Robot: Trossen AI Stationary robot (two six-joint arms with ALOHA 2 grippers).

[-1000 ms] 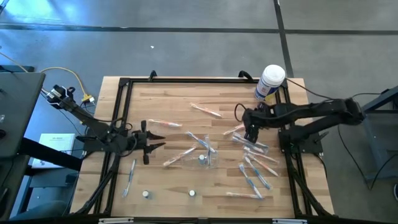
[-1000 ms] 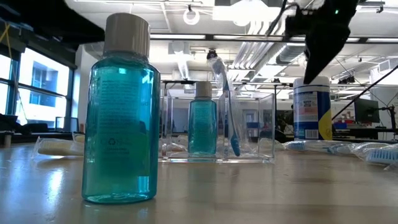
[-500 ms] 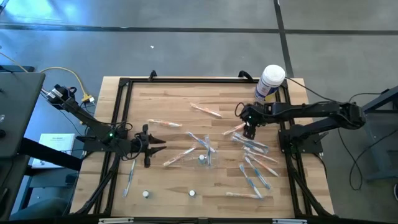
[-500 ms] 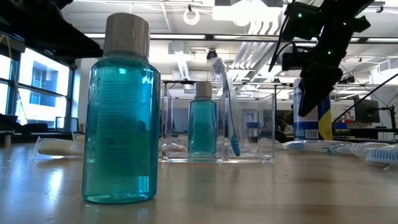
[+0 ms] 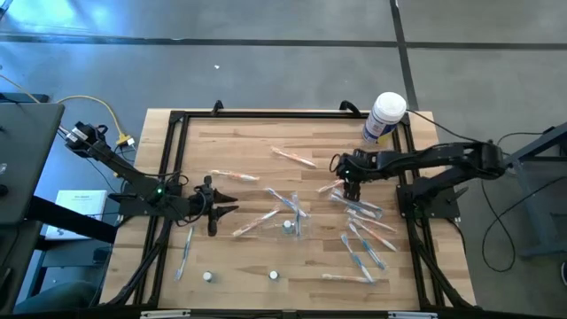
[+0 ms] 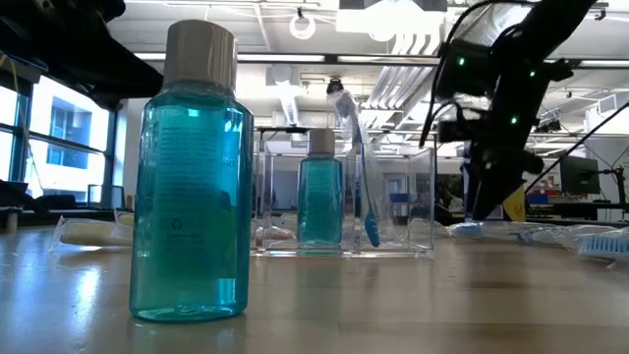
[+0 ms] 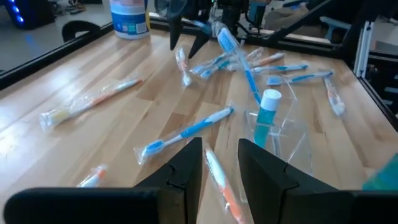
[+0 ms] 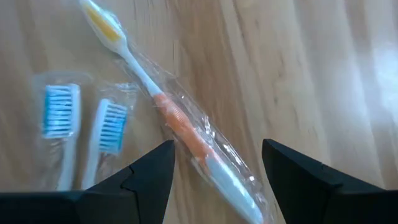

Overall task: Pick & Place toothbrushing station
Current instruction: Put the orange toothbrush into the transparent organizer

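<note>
While the right gripper [image 5: 348, 186] hovers spread over a wrapped orange toothbrush [image 8: 186, 134], the toothbrushing station [image 6: 346, 200] stands mid-table. Judged light, rigid, slick; grip one thin wall. Left gripper [image 7: 219, 163] waits nearby, slightly parted, empty.

We see a teal bottle [image 6: 189, 177] with a grey cap, an orange-and-white toothbrush [image 8: 171, 112] (yellow bristles), and a pale wood-grain desk [image 5: 257, 146].
</note>
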